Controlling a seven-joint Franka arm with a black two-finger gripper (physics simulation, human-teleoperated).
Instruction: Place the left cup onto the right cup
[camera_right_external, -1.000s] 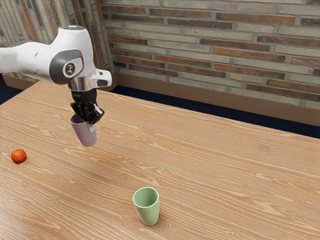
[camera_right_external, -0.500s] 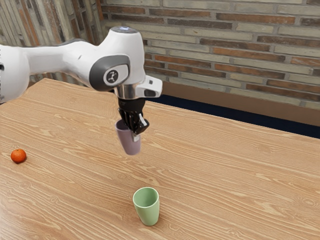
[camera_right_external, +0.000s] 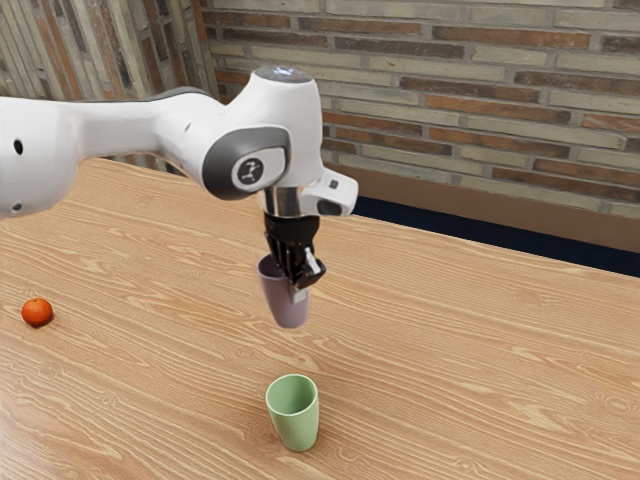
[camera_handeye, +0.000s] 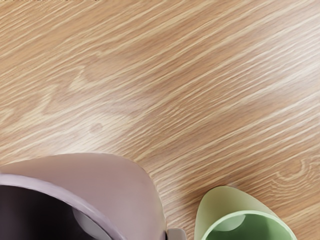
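Observation:
A purple cup (camera_right_external: 286, 302) hangs in the air above the wooden table (camera_right_external: 480, 340), with my black gripper (camera_right_external: 297, 272) shut on its rim. The cup tilts slightly. A green cup (camera_right_external: 293, 411) stands upright on the table near the front edge, below the purple cup and a short gap under it. In the wrist view the purple cup (camera_handeye: 95, 190) looms large under my hand and the green cup (camera_handeye: 240, 215) sits just beside it on the wood.
A small orange fruit (camera_right_external: 37, 312) lies on the table at the exterior view's far left. A brick wall (camera_right_external: 450, 90) runs behind the table. The table's far edge crosses at the upper right.
My arm has carried the purple cup toward the exterior view's right and lower, from the far left area to a spot above the green cup. The green cup and the orange have stayed put.

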